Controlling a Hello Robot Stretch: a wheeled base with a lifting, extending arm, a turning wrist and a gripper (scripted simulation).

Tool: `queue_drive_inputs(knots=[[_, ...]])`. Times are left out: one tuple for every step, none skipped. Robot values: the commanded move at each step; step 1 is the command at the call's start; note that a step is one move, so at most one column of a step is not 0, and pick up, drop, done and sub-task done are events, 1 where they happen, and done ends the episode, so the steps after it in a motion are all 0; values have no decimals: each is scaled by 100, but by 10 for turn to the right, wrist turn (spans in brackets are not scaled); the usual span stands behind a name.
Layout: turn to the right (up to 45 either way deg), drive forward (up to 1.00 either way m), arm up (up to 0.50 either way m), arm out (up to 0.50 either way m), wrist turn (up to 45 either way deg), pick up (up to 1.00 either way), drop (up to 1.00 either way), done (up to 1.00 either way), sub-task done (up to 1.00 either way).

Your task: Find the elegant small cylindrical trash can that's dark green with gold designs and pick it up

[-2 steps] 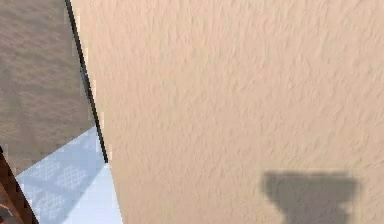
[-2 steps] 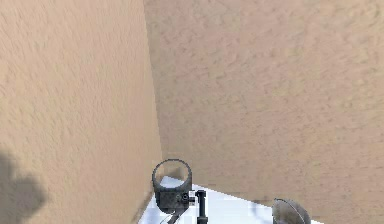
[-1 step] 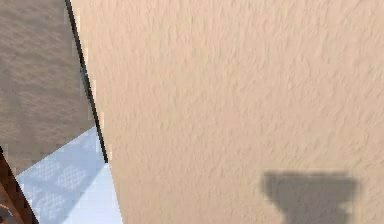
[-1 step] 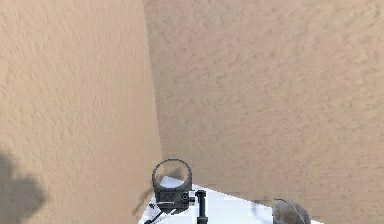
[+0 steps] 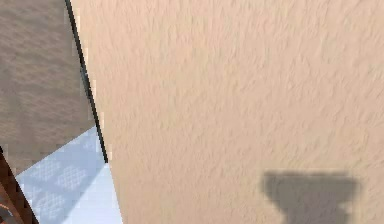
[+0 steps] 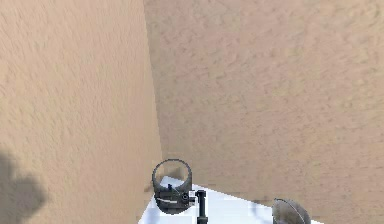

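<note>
Low in the arm side view, a dark bar, the arm [image 6: 203, 208], rises from the bottom edge just right of the middle. The gripper [image 6: 180, 197] shows as a dark body at its far end, to the left. A dark round thing with a grey rim [image 6: 169, 180] sits right at the gripper, over a pale floor patch [image 6: 235, 208]. Its colour reads as dark grey, with no green or gold to make out. I cannot tell whether the gripper holds anything.
Two tan textured walls [image 6: 260, 90] meet in a corner close behind the gripper. A second round grey-rimmed thing [image 6: 290, 212] lies at the bottom right. In the forward view a tan wall [image 5: 240, 100] stands very near, with a pale tiled floor strip [image 5: 65, 185] along its left.
</note>
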Motion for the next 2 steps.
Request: queue_drive_inputs(knots=[[0, 0, 0, 0, 120, 0, 0, 0, 0], [0, 0, 0, 0, 0, 100, 0, 0, 0]])
